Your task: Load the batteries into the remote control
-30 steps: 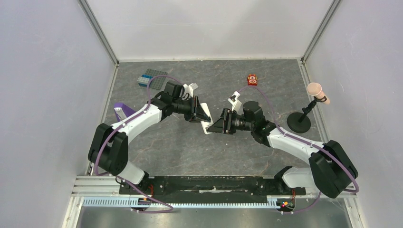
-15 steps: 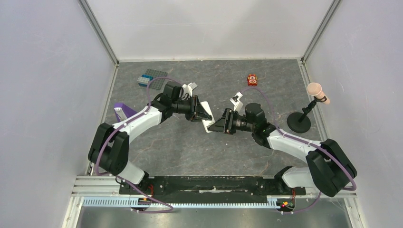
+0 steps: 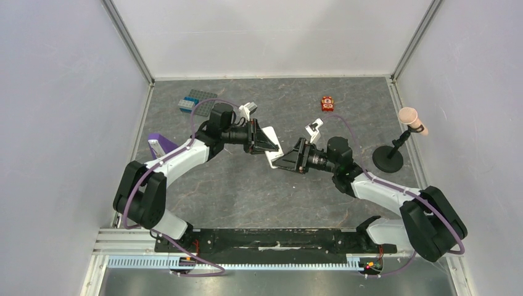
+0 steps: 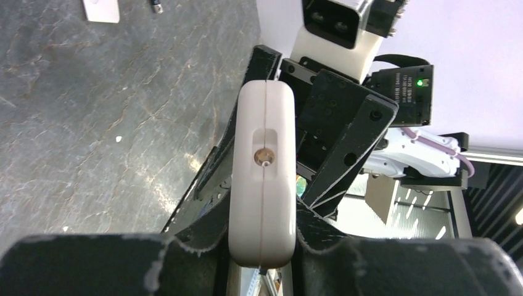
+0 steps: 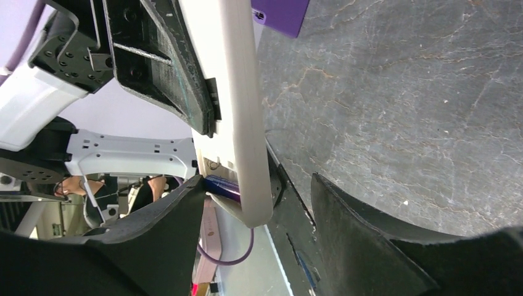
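one small white rectangular remote control (image 4: 262,179) sits above the grey marbled table (image 3: 247,191), clamped tight in the left gripper (image 4: 262,231). the right gripper (image 5: 256,182) has its jaws spread around the remote's other end, where a thin bluish-purple battery (image 5: 222,186) lies against it.

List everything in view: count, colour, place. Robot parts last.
remote control: one, white, held above mid-table between both grippers.
battery: one visible, bluish-purple, in the remote's open back.
toy block: one, red-orange, far side, right of centre.
building plate: one, grey, carrying a blue brick, far left.
stand: one, purple, left edge, beside the left arm.
microphone: one, pinkish head on a black round-based stand, right edge.
white piece: one, flat on the table.
left gripper: black, clamped on the remote.
right gripper: black, jaws apart around the remote's end.
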